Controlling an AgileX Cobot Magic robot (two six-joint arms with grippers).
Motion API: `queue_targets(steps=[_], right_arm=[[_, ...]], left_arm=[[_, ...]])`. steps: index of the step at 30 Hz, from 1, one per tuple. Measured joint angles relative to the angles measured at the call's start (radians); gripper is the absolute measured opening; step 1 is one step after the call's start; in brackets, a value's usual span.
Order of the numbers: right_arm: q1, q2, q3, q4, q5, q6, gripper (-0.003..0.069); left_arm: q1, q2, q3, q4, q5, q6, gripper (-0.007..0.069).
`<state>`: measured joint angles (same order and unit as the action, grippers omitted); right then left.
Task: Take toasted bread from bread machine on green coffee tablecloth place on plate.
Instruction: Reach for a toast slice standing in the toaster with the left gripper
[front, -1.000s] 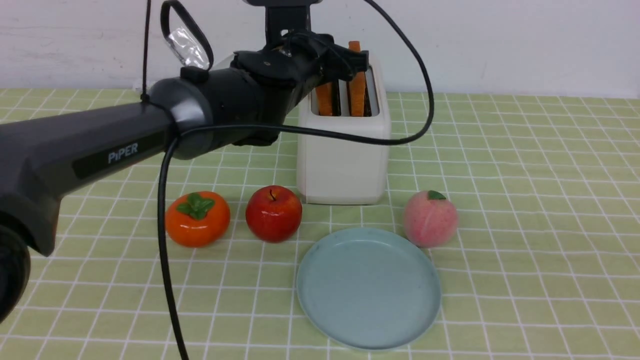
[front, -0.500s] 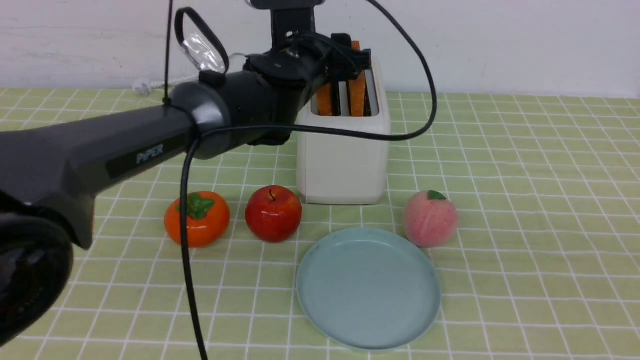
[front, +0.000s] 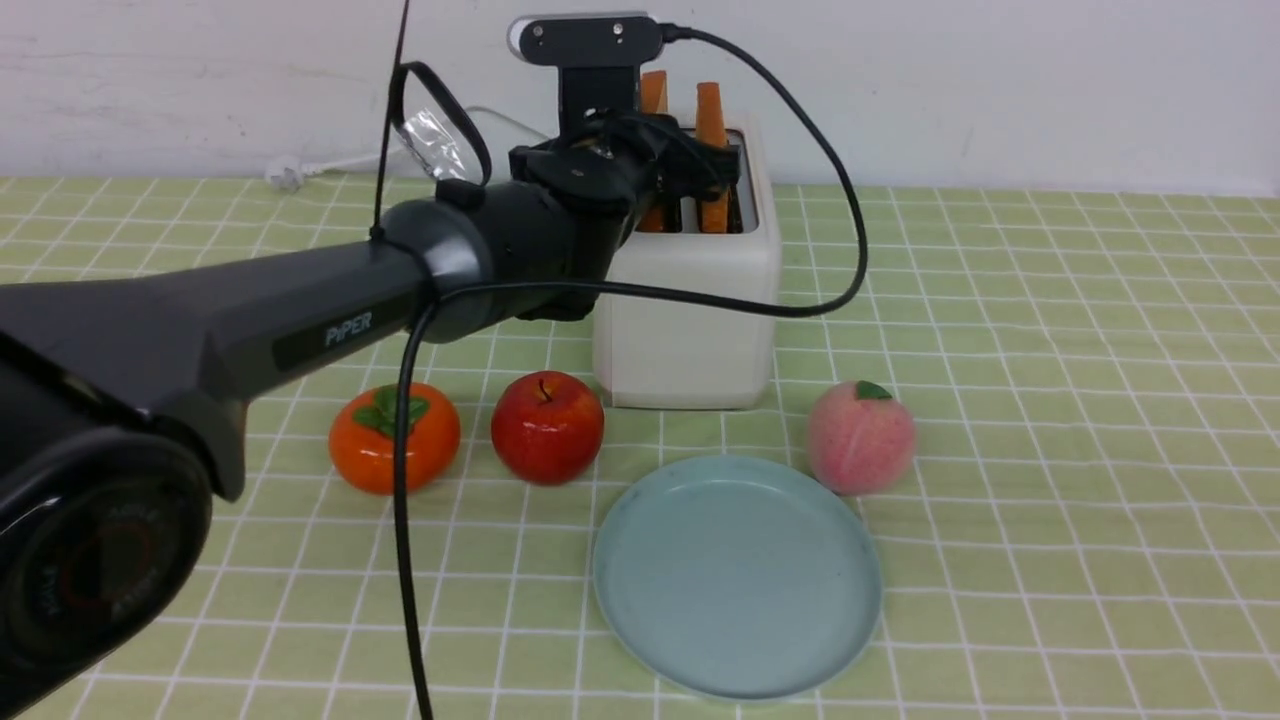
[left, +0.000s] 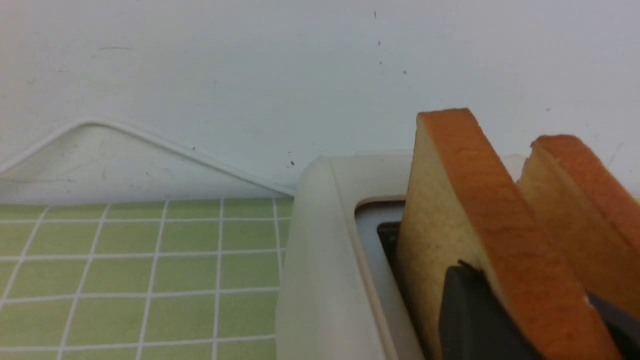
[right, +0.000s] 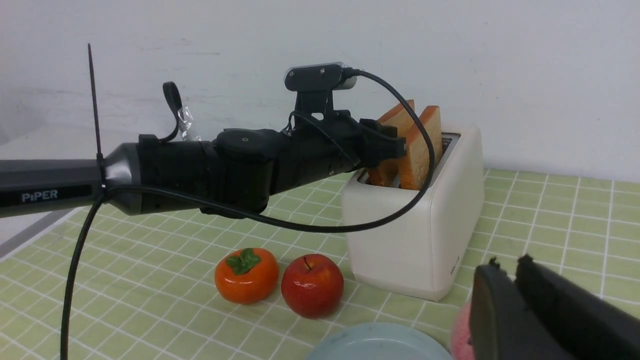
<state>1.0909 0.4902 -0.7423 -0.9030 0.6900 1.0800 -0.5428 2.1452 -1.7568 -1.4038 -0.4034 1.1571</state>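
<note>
The cream-white bread machine (front: 690, 320) stands at the back on the green checked tablecloth (front: 1050, 400). Two slices of toasted bread stick up from its slots: a left slice (front: 653, 92) and a right slice (front: 711, 110). My left gripper (front: 690, 175) is over the slots. In the left wrist view its dark fingers (left: 470, 310) sit on either side of the left slice (left: 465, 215), shut on it, and the right slice (left: 585, 200) is beside it. The pale blue-green plate (front: 738, 575) lies in front, bare. My right gripper (right: 507, 265) is shut and empty, away from the bread machine (right: 425, 240).
An orange persimmon (front: 395, 438) and a red apple (front: 547, 427) sit left of the plate. A pink peach (front: 861, 437) touches the plate's far right rim. The left arm and its black cable (front: 400, 500) cross above the fruit. A white wall stands close behind the bread machine.
My left arm has reached farther forward and its wrist has come down over the toaster slots. The top of the left slice now shows above the gripper.
</note>
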Motion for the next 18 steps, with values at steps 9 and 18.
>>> queue_targets(steps=[9, 18], right_arm=[[0.0, 0.0, 0.001, -0.002, -0.002, 0.0, 0.0064], [0.0, 0.0, 0.001, -0.049, -0.083, 0.0, 0.0022]], left_arm=[[0.0, -0.017, 0.0, -0.002, -0.014, 0.0, 0.0114], [0.0, -0.279, 0.0, -0.162, -0.031, 0.208, 0.0114]])
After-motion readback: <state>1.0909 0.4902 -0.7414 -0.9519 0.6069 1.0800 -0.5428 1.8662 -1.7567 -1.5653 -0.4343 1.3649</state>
